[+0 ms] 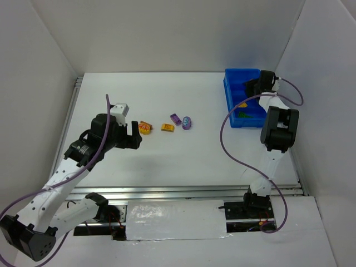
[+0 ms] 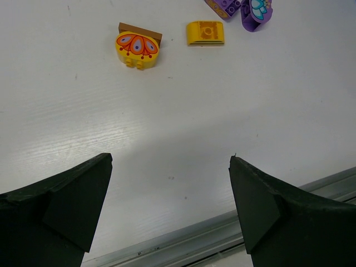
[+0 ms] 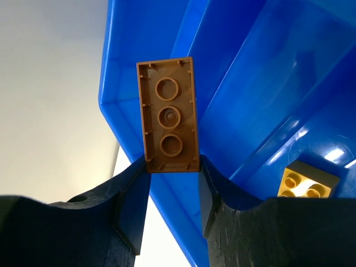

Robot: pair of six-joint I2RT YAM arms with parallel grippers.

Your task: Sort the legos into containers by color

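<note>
Now right gripper pinches flat brown brick over glossy blue tray; left gripper wide apart, empty.

tray far R, bricks mid table

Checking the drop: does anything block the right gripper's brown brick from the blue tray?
Nothing visible. The right gripper holds the brown brick at the blue tray; a yellow brick lies in a neighbouring compartment.
</note>
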